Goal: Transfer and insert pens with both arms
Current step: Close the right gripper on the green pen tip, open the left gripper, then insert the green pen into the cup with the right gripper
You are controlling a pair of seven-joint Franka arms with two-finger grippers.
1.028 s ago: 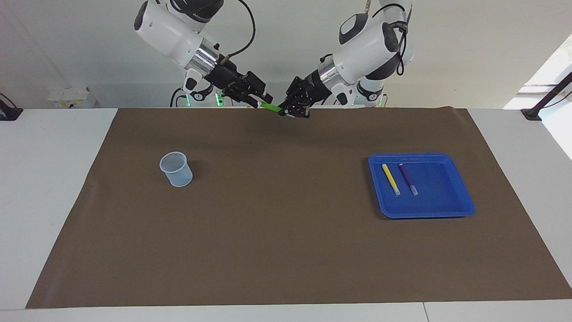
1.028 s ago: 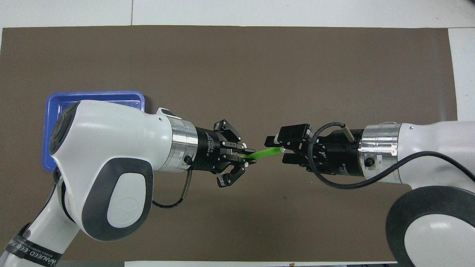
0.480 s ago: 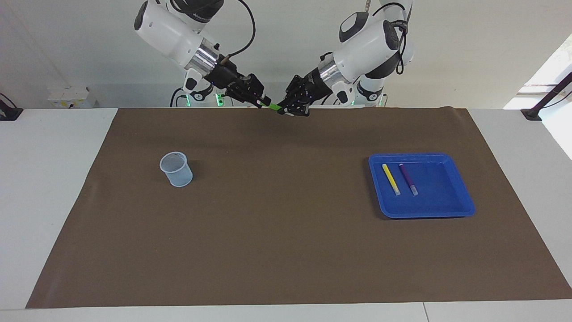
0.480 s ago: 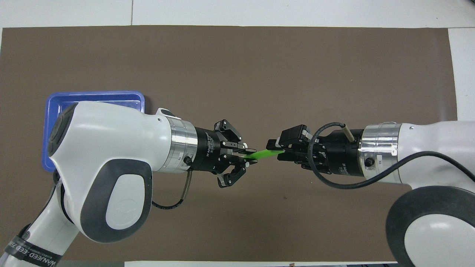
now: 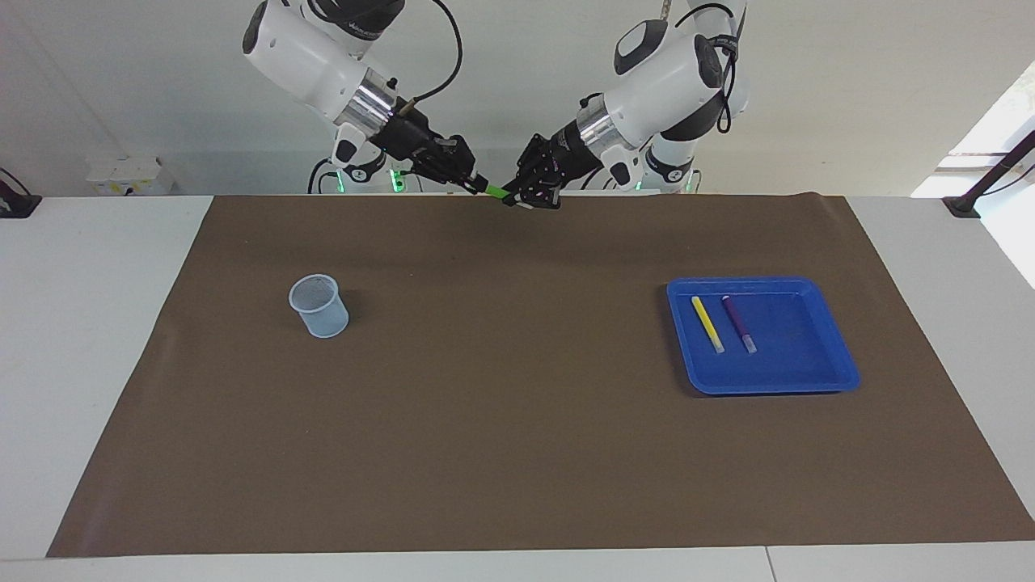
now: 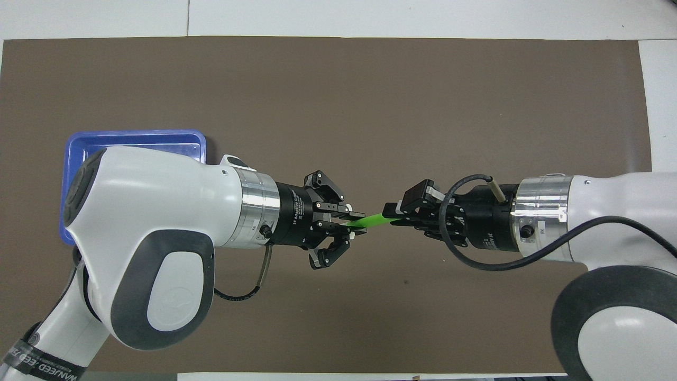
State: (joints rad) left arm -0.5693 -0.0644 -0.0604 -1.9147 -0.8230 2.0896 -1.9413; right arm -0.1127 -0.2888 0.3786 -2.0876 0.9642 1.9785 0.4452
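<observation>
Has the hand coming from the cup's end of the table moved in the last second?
Yes. The right hand has closed on the green pen; against the brown mat it barely travelled.

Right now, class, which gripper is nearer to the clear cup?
The right gripper. It is in the air on the cup's side of the green pen that both grippers grip; the left gripper is at the pen's other end, toward the blue tray.

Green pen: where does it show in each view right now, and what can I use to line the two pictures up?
Facing view: green pen at top centre, bridging the left claw and right claw, above the mat's robot-side edge.
Overhead view: green pen at centre, slanted between the two claws over bare mat.
Shared landmark: blue tray, toward the left arm's end.
</observation>
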